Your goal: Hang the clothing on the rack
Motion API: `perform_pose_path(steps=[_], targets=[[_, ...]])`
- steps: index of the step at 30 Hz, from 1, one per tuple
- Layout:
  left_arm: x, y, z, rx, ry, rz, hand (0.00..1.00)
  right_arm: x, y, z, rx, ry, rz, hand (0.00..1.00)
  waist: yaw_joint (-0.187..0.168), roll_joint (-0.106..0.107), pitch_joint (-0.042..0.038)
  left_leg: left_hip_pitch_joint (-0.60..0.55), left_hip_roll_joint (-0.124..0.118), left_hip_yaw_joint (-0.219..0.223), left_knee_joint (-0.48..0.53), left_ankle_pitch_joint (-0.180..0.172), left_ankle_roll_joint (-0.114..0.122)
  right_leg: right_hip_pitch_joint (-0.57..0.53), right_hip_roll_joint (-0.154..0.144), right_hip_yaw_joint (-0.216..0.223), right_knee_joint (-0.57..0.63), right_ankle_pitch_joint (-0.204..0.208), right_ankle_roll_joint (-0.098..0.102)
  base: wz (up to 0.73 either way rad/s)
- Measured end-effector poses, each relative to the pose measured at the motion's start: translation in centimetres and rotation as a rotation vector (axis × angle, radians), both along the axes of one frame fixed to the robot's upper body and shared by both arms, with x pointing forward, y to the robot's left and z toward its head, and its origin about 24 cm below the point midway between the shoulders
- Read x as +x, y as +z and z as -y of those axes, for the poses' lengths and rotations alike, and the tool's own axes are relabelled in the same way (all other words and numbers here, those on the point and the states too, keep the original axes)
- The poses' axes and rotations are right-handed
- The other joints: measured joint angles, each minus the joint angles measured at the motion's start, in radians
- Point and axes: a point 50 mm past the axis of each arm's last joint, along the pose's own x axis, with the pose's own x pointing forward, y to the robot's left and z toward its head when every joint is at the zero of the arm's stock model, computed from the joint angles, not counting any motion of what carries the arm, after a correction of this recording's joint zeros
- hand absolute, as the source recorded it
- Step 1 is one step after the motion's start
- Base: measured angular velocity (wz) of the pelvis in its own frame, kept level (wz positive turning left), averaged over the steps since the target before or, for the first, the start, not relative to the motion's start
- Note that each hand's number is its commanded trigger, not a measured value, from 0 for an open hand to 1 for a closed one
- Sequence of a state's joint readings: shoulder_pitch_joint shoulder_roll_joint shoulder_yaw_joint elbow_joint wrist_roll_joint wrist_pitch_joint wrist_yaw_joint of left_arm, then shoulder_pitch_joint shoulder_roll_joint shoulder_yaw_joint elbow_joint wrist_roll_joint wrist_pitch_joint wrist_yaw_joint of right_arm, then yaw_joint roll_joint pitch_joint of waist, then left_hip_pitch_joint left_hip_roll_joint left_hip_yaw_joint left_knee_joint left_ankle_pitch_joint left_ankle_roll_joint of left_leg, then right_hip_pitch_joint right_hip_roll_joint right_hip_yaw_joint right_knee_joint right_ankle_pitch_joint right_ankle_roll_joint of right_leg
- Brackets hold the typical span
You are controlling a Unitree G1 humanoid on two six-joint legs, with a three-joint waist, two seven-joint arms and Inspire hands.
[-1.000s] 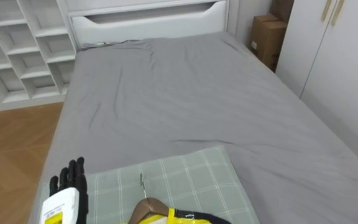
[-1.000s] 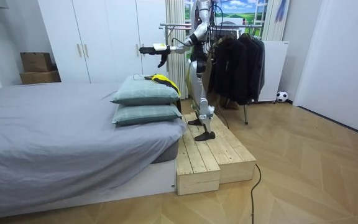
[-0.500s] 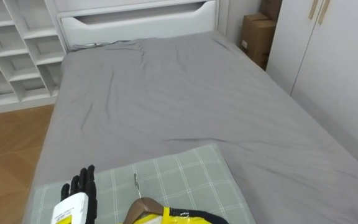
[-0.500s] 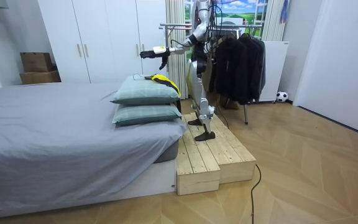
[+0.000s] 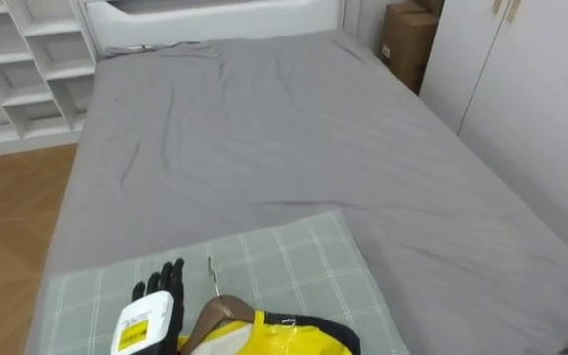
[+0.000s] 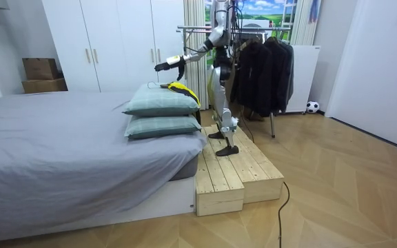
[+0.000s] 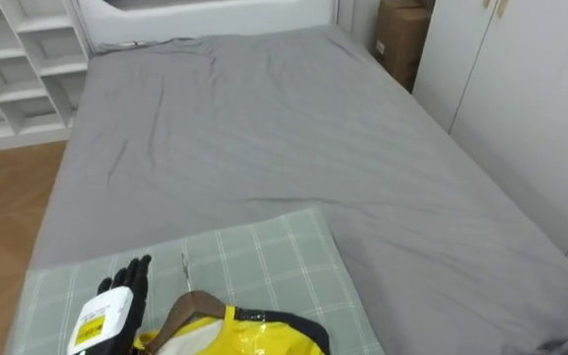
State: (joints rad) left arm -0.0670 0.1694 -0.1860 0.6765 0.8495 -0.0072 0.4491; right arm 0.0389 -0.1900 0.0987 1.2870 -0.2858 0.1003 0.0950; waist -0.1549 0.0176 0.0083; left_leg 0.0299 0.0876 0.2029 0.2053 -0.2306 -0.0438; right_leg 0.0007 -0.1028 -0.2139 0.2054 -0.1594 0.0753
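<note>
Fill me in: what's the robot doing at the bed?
The robot stands on a wooden platform at the end of the bed. A yellow garment on a wooden hanger lies on the top checked pillow. Its left hand, fingers straight, hovers beside the hanger without gripping it. The garment is not yet hung; the clothes rack stands behind the robot.

- The left hand point(image 5: 159, 289) has black fingers and a white block at its back bearing a yellow label.
- In the room view the body is slim, silver-grey metal, with darker feet.
- A thin dark cable trails from it across the floor.
</note>
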Motion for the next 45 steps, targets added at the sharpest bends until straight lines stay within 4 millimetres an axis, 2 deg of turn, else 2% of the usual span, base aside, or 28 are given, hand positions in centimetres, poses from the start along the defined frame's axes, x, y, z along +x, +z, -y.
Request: perform_pose_path(steps=[4, 6, 10, 13, 14, 19, 23, 26, 33, 36, 38, 42, 43, 44, 45], targets=[[0.8, 0.2, -0.3, 0.001, 0.018, 0.008, 0.00, 1.4, 0.1, -0.1, -0.008, 0.001, 0.043, 0.00, 0.000, -0.004, 0.0032, -0.033, 0.000, 0.000, 0.002, 0.001, 0.000, -0.041, -0.001, 0.004, 0.015, 0.000, 0.000, 0.00], [1.2, 0.2, -0.6, 0.012, 0.028, 0.007, 0.00, 2.1, 0.2, -0.3, 0.003, -0.032, 0.066, 0.00, -0.001, -0.013, 0.0089, -0.052, 0.000, 0.000, 0.001, 0.005, 0.002, -0.061, -0.003, 0.004, 0.020, 0.000, 0.000, 0.00], [1.5, 0.0, -1.0, 0.014, 0.057, -0.003, 0.00, 2.6, 0.2, -0.7, 0.012, -0.083, 0.107, 0.00, 0.000, -0.045, 0.0097, -0.087, 0.002, -0.003, 0.001, 0.008, 0.000, -0.094, -0.001, 0.000, 0.020, 0.000, 0.000, 0.02], [2.1, 0.4, -1.3, 0.008, 0.072, 0.016, 0.00, 2.8, 0.1, -1.0, 0.023, -0.130, 0.139, 0.00, 0.000, -0.067, 0.0051, -0.116, 0.002, -0.017, 0.008, 0.009, 0.000, -0.112, -0.001, -0.011, 0.014, 0.002, -0.003, 0.11], [2.4, 0.5, -1.5, 0.008, 0.083, 0.023, 0.00, 2.9, 0.1, -1.2, 0.034, -0.158, 0.148, 0.00, 0.003, -0.074, 0.0007, -0.127, 0.003, -0.020, 0.015, 0.009, 0.000, -0.120, -0.001, -0.014, 0.014, 0.002, -0.003, 0.13], [3.8, 1.3, -2.0, -0.004, 0.116, 0.061, 0.00, 3.0, 0.1, -1.4, 0.053, -0.202, 0.163, 0.00, 0.022, -0.089, 0.0028, -0.142, 0.003, -0.045, 0.017, 0.009, 0.000, -0.127, 0.001, -0.015, 0.014, 0.002, -0.003, 0.11], [3.8, 1.4, -2.3, -0.036, 0.146, 0.070, 0.00, 3.7, 0.2, -1.5, 0.065, -0.217, 0.183, 0.00, 0.023, -0.101, 0.0040, -0.174, 0.003, -0.053, 0.018, 0.009, 0.000, -0.158, 0.001, -0.018, 0.015, 0.002, -0.003, 0.02], [4.0, 1.4, -2.2, -0.035, 0.146, 0.064, 0.00, 3.8, 0.2, -1.6, 0.073, -0.238, 0.197, 0.00, 0.022, -0.104, 0.0046, -0.188, 0.003, -0.069, 0.018, 0.009, 0.000, -0.165, 0.001, -0.034, 0.015, 0.002, -0.003, 0.12], [3.9, 1.0, -2.4, -0.079, 0.179, 0.046, 0.00, 4.1, 0.3, -1.5, 0.071, -0.272, 0.221, 0.00, 0.025, -0.105, 0.0048, -0.193, 0.004, -0.072, 0.017, 0.009, 0.000, -0.167, 0.001, -0.035, 0.015, 0.002, -0.003, 0.02], [3.9, 0.9, -2.3, -0.089, 0.184, 0.042, 0.00, 4.1, 0.3, -1.5, 0.067, -0.288, 0.226, 0.00, 0.037, -0.106, 0.0051, -0.188, 0.004, -0.077, 0.017, 0.009, 0.000, -0.168, 0.002, -0.033, 0.017, 0.002, -0.003, -0.09], [3.6, 0.5, -2.4, -0.087, 0.183, 0.019, 0.00, 4.1, 0.3, -1.5, 0.062, -0.277, 0.220, 0.00, 0.050, -0.106, 0.0059, -0.177, 0.004, -0.103, 0.018, 0.009, 0.000, -0.163, 0.004, -0.034, 0.021, 0.002, -0.003, -0.14], [3.6, 0.3, -2.3, -0.091, 0.174, 0.005, 0.00, 4.1, 0.2, -1.6, 0.068, -0.274, 0.221, 0.00, 0.049, -0.106, 0.0069, -0.175, 0.007, -0.107, 0.017, 0.009, 0.000, -0.151, 0.007, -0.035, 0.019, 0.002, -0.004, 0.11], [3.5, 0.1, -2.0, -0.106, 0.170, -0.001, 0.00, 4.1, 0.3, -1.6, 0.068, -0.276, 0.224, 0.00, 0.053, -0.104, 0.0105, -0.165, 0.008, -0.127, 0.012, 0.010, 0.001, -0.160, 0.008, -0.036, 0.044, -0.002, -0.010, -0.13], [3.4, 0.0, -1.8, -0.120, 0.170, -0.010, 0.00, 4.3, 0.4, -1.3, 0.061, -0.285, 0.236, 0.00, 0.063, -0.099, 0.0182, -0.145, 0.013, -0.180, -0.002, 0.011, 0.002, -0.198, 0.008, -0.037, 0.120, -0.019, -0.041, -0.24], [3.3, -0.2, -1.5, -0.127, 0.164, -0.018, 0.00, 4.3, 0.4, -1.2, 0.058, -0.291, 0.243, 0.00, 0.070, -0.090, 0.0259, -0.138, 0.021, -0.208, -0.008, 0.011, 0.002, -0.217, 0.017, -0.028, 0.140, -0.041, -0.064, -0.34]])
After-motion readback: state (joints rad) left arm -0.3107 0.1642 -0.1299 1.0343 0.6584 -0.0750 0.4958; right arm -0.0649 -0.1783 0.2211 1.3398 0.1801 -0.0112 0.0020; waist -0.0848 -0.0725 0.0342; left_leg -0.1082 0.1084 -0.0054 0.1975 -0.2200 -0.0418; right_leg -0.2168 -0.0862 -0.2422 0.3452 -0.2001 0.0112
